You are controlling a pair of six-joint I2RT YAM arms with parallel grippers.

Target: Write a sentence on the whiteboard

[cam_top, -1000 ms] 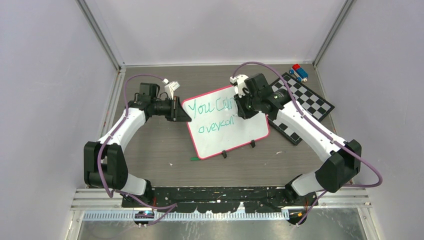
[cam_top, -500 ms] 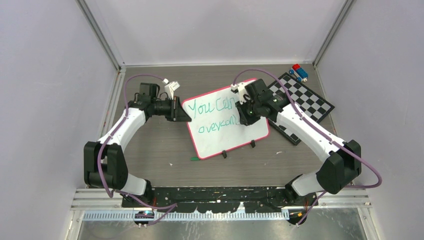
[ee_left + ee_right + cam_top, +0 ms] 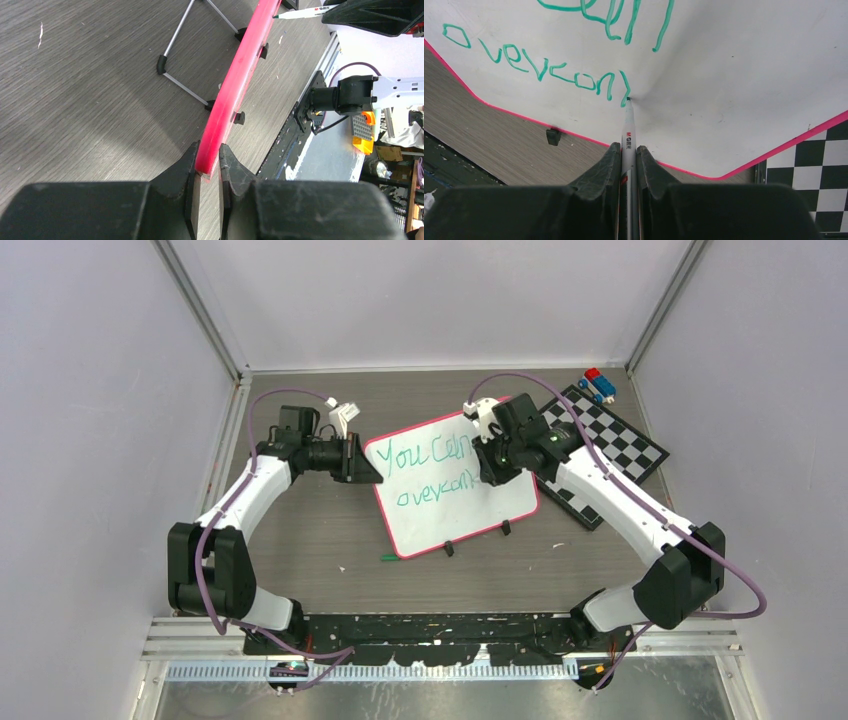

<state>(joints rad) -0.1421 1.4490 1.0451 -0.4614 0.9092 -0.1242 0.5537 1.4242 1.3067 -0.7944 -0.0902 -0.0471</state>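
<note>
The whiteboard [image 3: 470, 518], white with a pink rim, stands tilted at the table's middle. The sentence in green reads "You can" [image 3: 428, 452] on the top line and "overcom" [image 3: 436, 490] below it. My left gripper [image 3: 364, 466] is shut on the board's left rim [image 3: 240, 65], with the jaws on either side of it [image 3: 207, 150]. My right gripper [image 3: 490, 476] is shut on a grey marker [image 3: 628, 127]. The marker's green tip touches the board at the end of the second line [image 3: 574, 80]. The right gripper also shows in its wrist view [image 3: 628, 148].
A black-and-white checkered board [image 3: 612, 445] lies right of the whiteboard, partly under it. Red and blue toy blocks [image 3: 600, 385] sit at the back right. A small green cap [image 3: 388, 557] lies on the table in front. Two black clips [image 3: 449, 549] sit on the near rim. A wire stand [image 3: 175, 50] props the board.
My right gripper has moved down and a little right with the marker, and the second line has gained strokes at its end. The left arm and the board have not moved.
</note>
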